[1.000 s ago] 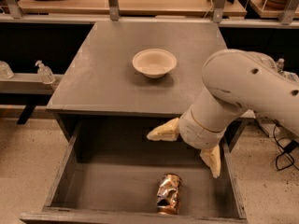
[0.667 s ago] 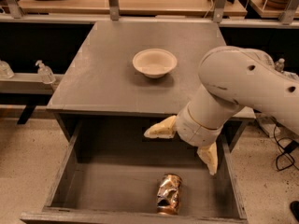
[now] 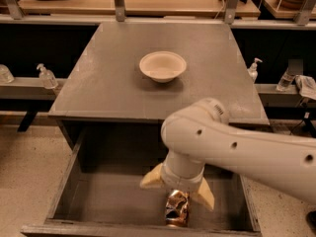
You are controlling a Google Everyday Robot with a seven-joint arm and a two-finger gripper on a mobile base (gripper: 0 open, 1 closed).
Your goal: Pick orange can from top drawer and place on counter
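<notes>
The orange can (image 3: pixel 177 210) lies crushed and shiny on the floor of the open top drawer (image 3: pixel 106 196), near its front edge and right of centre. My gripper (image 3: pixel 177 195) hangs inside the drawer right over the can, open, with one pale finger (image 3: pixel 150 179) to the can's left and the other to its right. The fingers straddle the can's top; I cannot tell if they touch it. The white arm reaches in from the right and hides the drawer's right rear. The grey counter (image 3: pixel 113 90) lies behind the drawer.
A white paper bowl (image 3: pixel 163 65) stands on the counter's middle. Small pump bottles (image 3: pixel 47 76) (image 3: pixel 254 69) sit on low shelves to either side. A wooden bench (image 3: pixel 163 1) with metal posts runs along the back. The drawer's front rim (image 3: pixel 98 229) is close to the can.
The arm has swung left and down from the drawer's right rear. The gripper now sits directly over the can, fingers on both sides. The can and bowl have not moved.
</notes>
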